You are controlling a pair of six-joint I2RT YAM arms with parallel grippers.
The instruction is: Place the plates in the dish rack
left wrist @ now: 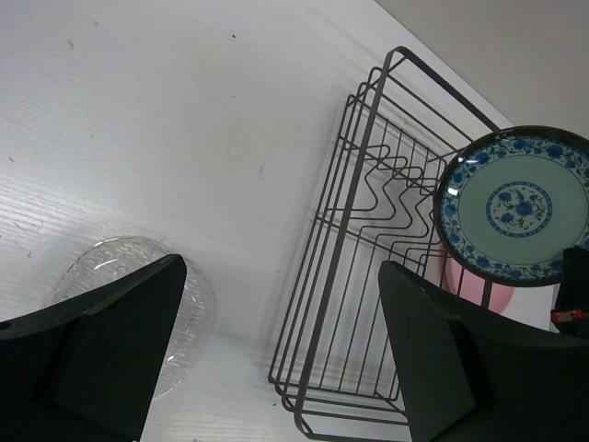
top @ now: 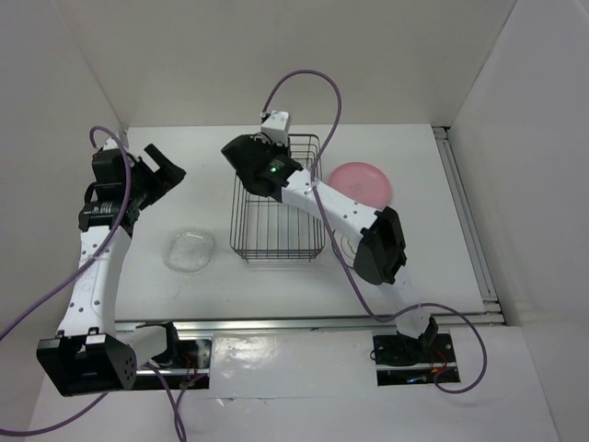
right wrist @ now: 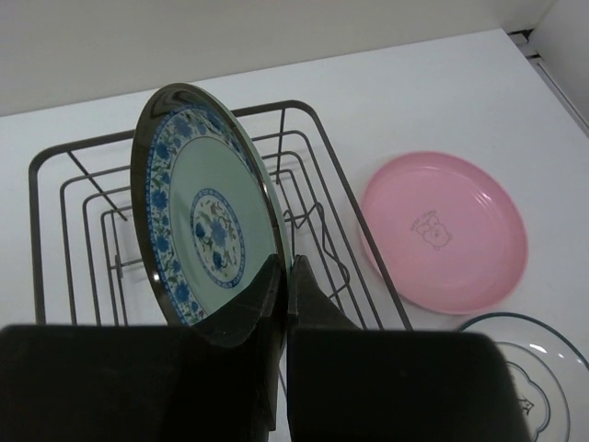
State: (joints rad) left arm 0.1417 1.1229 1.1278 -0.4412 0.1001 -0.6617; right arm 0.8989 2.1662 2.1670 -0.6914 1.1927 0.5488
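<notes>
Right wrist view: right gripper (right wrist: 285, 273) clamps the rim of a teal-green, blue-patterned round plate (right wrist: 207, 221), upright above the dark wire dish rack (right wrist: 34, 230). A pink plate (right wrist: 442, 230) lies at 3 o'clock. Left gripper (left wrist: 281, 276) gapes wide, empty, near a clear glass plate (left wrist: 110, 258).

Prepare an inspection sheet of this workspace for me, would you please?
Surface: white table, plain.
Job's things: dish rack mid-table, no plate in it; teal plate held on edge over the rack; pink plate flat, right of the rack; clear glass plate flat, left of it; white plate with dark rim flat, near the pink plate.
Clutter: nothing seen.
Grippers: left gripper open, empty, left of the rack; right gripper shut on the teal plate's rim.
Cables: purple cables loop from both arms.
Surroundings: white walls on three sides; metal rail along the table's right edge.
</notes>
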